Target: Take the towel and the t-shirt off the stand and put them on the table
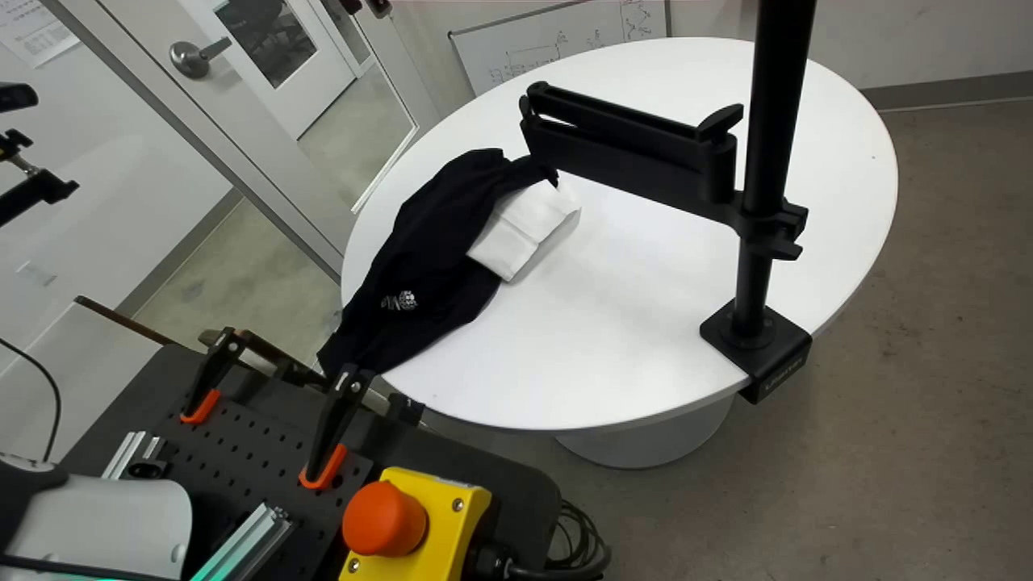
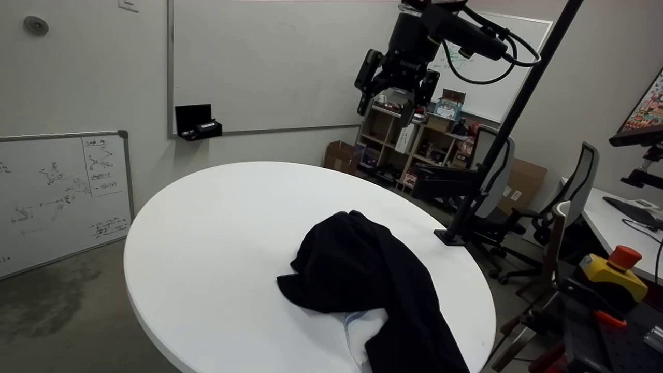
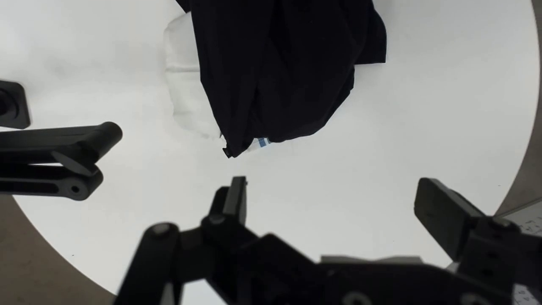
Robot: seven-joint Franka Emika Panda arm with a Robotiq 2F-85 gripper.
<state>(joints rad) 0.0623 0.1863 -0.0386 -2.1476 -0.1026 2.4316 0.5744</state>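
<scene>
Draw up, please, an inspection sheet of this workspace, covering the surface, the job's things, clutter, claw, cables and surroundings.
Surface: round white table, bearing the t-shirt and the towel.
Stand: clamped at the table's edge, its arm apart from both cloths.
T-shirt: black, crumpled, off the stand, one end reaching past the table's rim.
Towel: white with blue striping, off the stand, partly covered by the t-shirt.
Clutter: yellow button box and orange-tipped clamps on the dark bench alongside.
Claw: open above the table, nothing seen in its grip.
Cables: black cables looping near the claw; a coil beside the bench.
Surroundings: whiteboards, office chairs, cardboard boxes.
</scene>
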